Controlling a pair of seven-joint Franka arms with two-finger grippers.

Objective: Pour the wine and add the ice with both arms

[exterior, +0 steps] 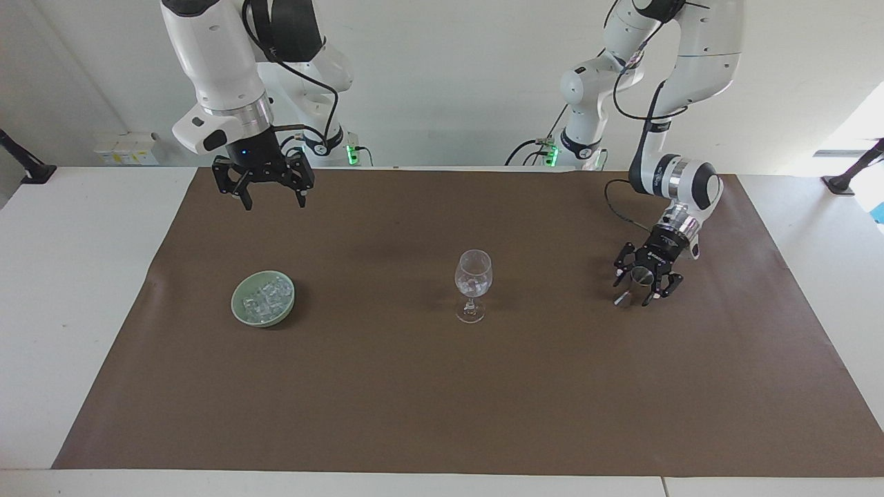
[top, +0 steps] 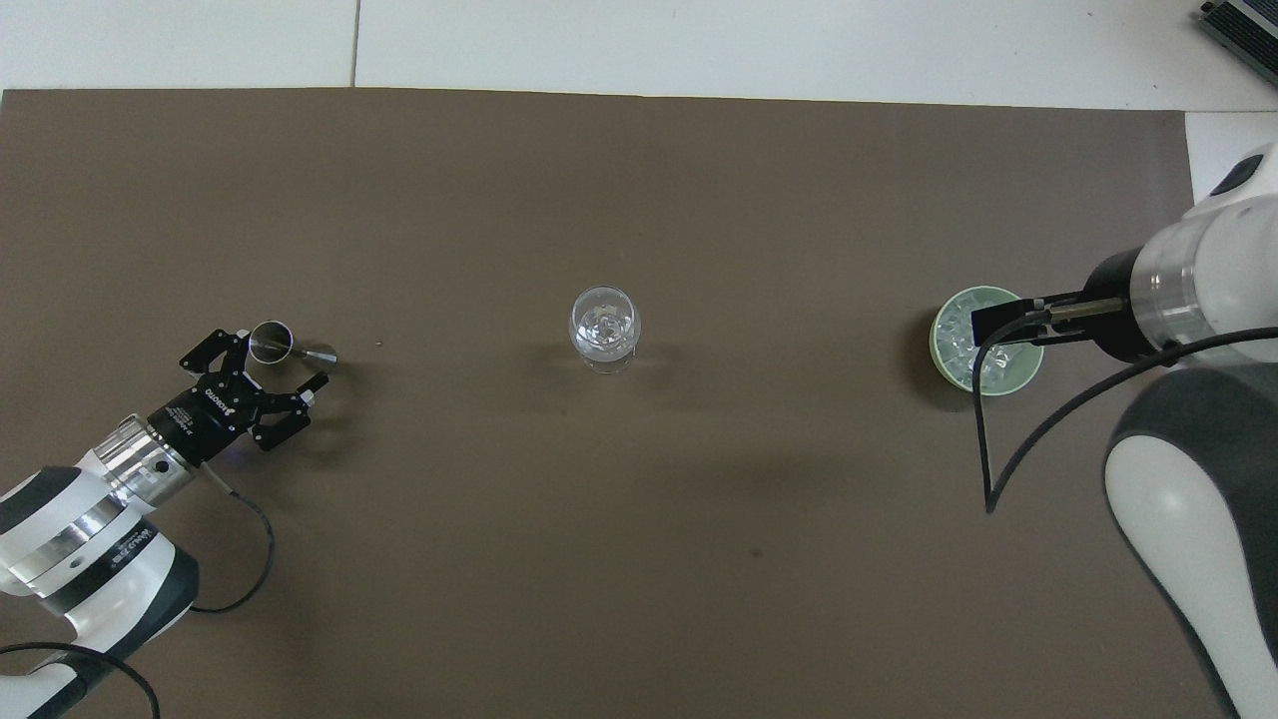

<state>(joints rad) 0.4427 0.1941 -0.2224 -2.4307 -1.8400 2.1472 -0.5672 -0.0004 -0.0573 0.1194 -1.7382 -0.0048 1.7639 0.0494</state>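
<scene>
Facing view: the left hand (exterior: pixel 639 290) sits low at the left arm's end of the table, its fingers spread apart on either side of the small steel measuring cup (exterior: pixel 641 276), which stands on the brown mat (exterior: pixel 442 386) unheld. The right hand (exterior: pixel 274 201) hangs released and empty over the mat, above the pale green bowl (exterior: pixel 263 298) that holds the ice (exterior: pixel 266 297). The wine glass (exterior: pixel 473 284) stands mid-mat between them with some cubes already in it, so, I'd say, the right hand is the one placed to fetch any more ice, straight below it.
</scene>
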